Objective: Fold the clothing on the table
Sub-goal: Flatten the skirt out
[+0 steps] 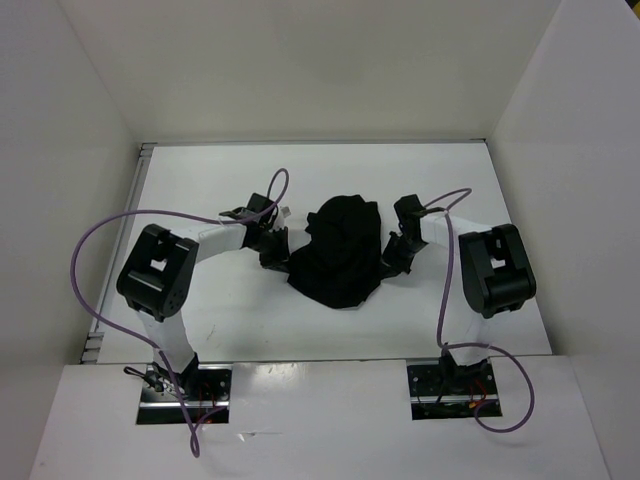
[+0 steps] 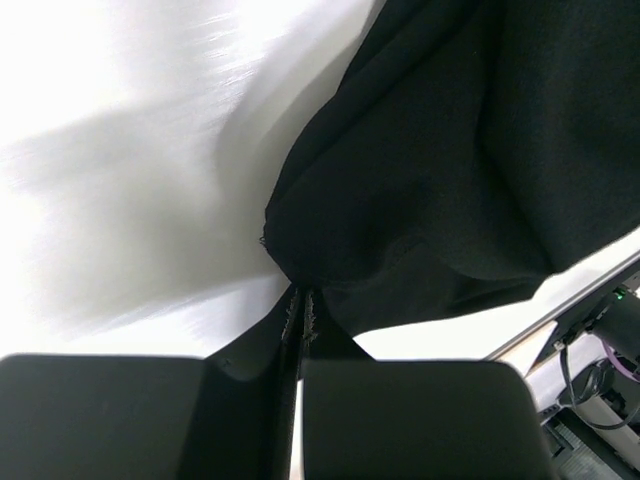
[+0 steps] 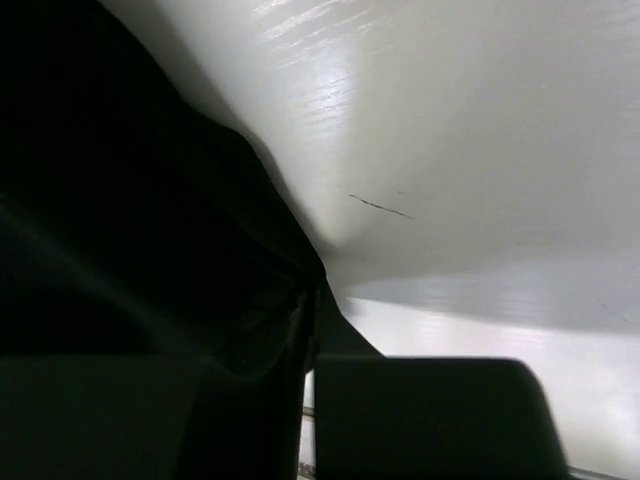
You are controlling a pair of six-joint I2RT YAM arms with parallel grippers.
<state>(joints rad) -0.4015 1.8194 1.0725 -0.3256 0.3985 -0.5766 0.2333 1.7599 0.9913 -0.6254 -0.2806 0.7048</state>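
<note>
The black clothing [image 1: 340,252] lies bunched in a heap at the middle of the white table [image 1: 230,320]. My left gripper [image 1: 283,256] is at the heap's left edge. In the left wrist view its jaws [image 2: 300,312] are shut on a pinched corner of the clothing [image 2: 450,170], which spreads away up and to the right. My right gripper [image 1: 389,257] is at the heap's right edge. In the right wrist view its jaws [image 3: 312,305] stand closed on a fold of the clothing [image 3: 100,200], which fills the left side of that view.
White walls enclose the table on three sides, and a metal rim [image 1: 143,175] runs along its left side. Purple cables [image 1: 90,250] loop over both arms. The arm bases [image 1: 185,385] sit at the near edge. A thin dark scratch [image 3: 378,206] marks the tabletop.
</note>
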